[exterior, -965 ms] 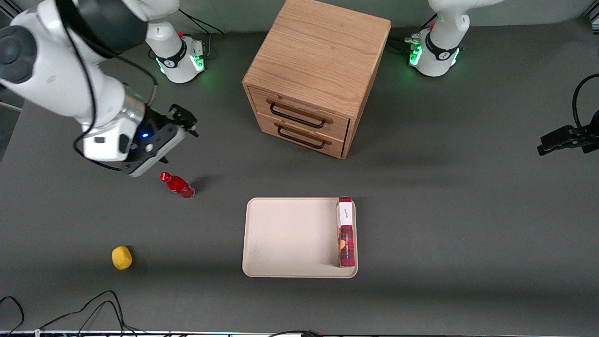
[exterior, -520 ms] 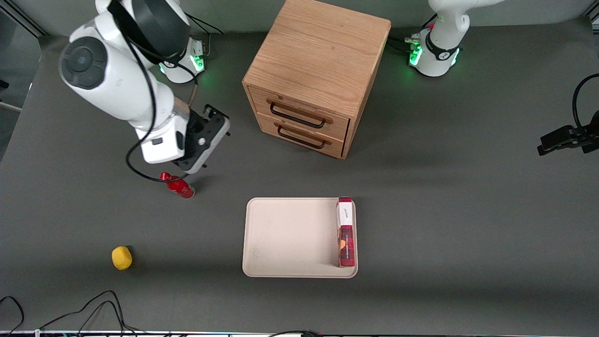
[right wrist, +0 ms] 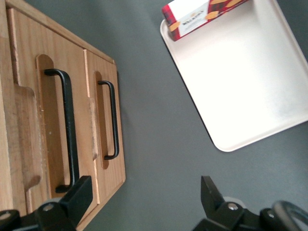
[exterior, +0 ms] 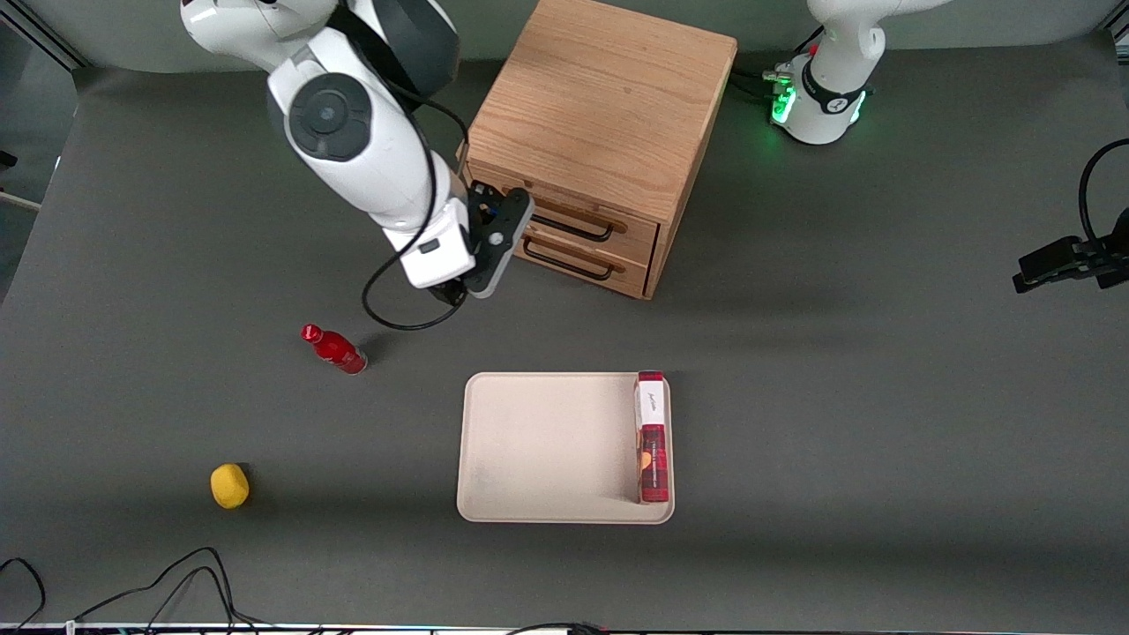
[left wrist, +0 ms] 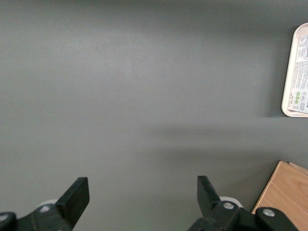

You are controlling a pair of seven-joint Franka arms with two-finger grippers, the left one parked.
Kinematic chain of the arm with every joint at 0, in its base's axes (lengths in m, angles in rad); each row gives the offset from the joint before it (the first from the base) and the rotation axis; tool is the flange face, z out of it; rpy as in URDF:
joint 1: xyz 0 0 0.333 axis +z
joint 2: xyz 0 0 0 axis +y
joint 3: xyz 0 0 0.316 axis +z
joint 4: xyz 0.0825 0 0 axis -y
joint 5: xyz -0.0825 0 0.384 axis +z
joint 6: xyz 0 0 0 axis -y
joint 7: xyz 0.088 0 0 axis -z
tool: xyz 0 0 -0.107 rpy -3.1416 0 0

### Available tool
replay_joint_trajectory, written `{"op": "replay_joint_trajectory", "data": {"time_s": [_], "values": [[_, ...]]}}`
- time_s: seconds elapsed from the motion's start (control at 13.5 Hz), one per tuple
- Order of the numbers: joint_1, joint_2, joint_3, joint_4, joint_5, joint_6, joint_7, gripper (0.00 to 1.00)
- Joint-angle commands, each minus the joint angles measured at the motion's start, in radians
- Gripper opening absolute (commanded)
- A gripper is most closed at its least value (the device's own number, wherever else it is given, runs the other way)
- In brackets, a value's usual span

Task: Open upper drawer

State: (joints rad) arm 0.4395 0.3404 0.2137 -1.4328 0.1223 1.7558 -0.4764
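Just ahead of the hand [exterior: 494, 231], toward the parked arm's end of the counter [exterior: 882, 353], sits the upper drawer [exterior: 564, 212], shut flush in the boxy oak cabinet [exterior: 600, 115] above its matching lower drawer [exterior: 569, 256]. The hand hovers at the cabinet's front corner, higher than the drawer fronts and not touching them. Its fingers [right wrist: 79, 197] stand wide apart with nothing between them, as the right wrist view shows. The upper drawer's black wire handle [right wrist: 67, 130] runs lengthwise along the drawer front, so the hand probably needs to shift along that front to the bar's middle and straddle it across its thin width. In the front view the hand covers the near end of that handle, and the fingertips themselves cannot be made out there. Nearer the front camera than the hand lie a cream tray [exterior: 529, 441] holding a red box [exterior: 653, 441], a red bottle [exterior: 335, 349] and a yellow lump [exterior: 229, 486].
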Motion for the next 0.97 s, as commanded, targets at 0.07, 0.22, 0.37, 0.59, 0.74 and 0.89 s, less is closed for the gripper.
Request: {"op": "replay_joint_trajectory", "data": {"time_s": [0.07,0.22,0.37,0.59,0.74,0.89], "values": [[0.056,0.040,-0.007,0.005,-0.015,0.047,-0.019,1.00],[0.071,0.043,-0.007,-0.017,-0.009,0.066,-0.013,1.00],[0.073,0.043,-0.007,-0.037,-0.004,0.085,-0.008,1.00],[0.071,0.060,0.009,-0.037,-0.001,0.085,-0.008,1.00],[0.071,0.069,0.012,-0.037,0.002,0.085,-0.007,1.00],[0.071,0.071,0.030,-0.043,0.003,0.085,0.005,1.00]]}}
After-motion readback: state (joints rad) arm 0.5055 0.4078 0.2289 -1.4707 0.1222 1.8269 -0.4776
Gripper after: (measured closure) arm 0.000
